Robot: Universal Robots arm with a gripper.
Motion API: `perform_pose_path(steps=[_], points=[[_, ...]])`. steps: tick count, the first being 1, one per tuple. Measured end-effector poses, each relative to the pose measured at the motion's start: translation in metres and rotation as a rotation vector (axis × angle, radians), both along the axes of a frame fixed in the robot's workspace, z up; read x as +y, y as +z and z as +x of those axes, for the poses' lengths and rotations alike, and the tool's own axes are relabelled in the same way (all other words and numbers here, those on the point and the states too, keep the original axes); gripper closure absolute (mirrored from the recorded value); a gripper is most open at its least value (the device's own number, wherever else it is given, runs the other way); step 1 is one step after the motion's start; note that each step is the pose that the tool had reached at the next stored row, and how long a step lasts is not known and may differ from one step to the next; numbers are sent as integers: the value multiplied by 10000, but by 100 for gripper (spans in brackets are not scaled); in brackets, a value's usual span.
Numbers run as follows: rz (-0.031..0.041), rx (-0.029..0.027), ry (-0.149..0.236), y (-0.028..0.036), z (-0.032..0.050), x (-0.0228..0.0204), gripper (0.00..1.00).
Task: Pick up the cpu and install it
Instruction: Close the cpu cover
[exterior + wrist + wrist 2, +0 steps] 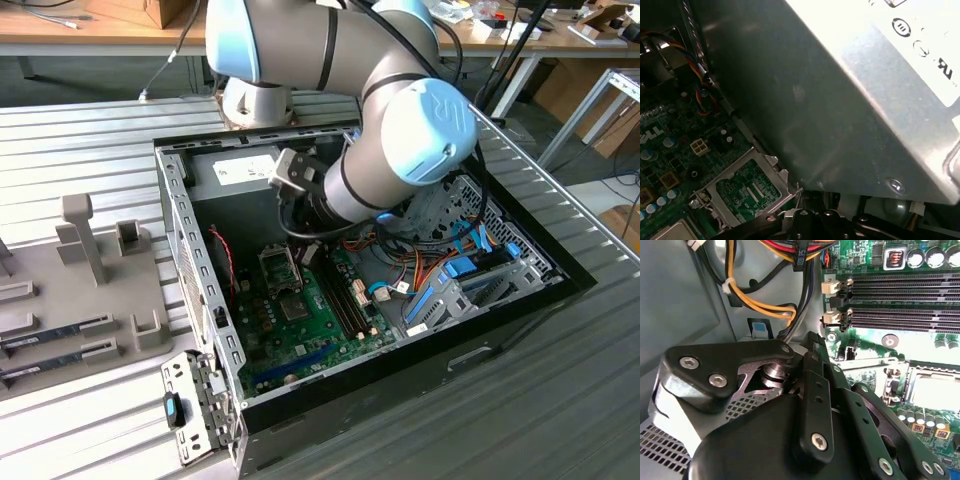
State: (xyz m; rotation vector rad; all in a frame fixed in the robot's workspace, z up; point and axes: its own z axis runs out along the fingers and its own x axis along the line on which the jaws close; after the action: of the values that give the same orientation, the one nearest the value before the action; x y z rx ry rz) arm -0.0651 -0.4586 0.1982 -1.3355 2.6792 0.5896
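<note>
The cpu [935,392] is seen in the second wrist view as a pale silver-grey square lying flat inside the socket frame on the motherboard [300,312], near the memory slots [900,290]. From how it lies, it is judged to be set in its seat already, though whether it is fully bedded cannot be told. In the first wrist view the socket's load plate [745,187] stands tilted up with green board showing through its window, so the socket is judged not yet closed over the chip. The pick-up and the placing are thus taken as done, and the clamping as left.

The gripper [812,345] is held low inside the open case [190,230], just beside the socket, on the side where the yellow and black cables [760,305] run. No contact between it and the cpu can be made out, and it is pressed together. The grey power-supply box [840,100] looms close by the wrist. The case rests on the ribbed metal tabletop [450,430], with a grey parts tray [90,300] at the exterior view's left.
</note>
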Motion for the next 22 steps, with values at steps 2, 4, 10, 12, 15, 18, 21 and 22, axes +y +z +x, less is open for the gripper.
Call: perform_pose_path(steps=[2, 4, 10, 12, 15, 18, 21, 22], points=[[3, -2, 0, -13, -2, -4, 89], [2, -2, 0, -21, -21, -12, 89], [12, -11, 1, -22, -99, -31, 89], [19, -11, -1, -14, -101, -34, 89], [18, -9, -1, 19, -101, -34, 89], [19, -11, 0, 47, -100, -34, 89], [22, -12, -1, 58, -100, -33, 89], [21, -11, 0, 60, -100, -33, 89]])
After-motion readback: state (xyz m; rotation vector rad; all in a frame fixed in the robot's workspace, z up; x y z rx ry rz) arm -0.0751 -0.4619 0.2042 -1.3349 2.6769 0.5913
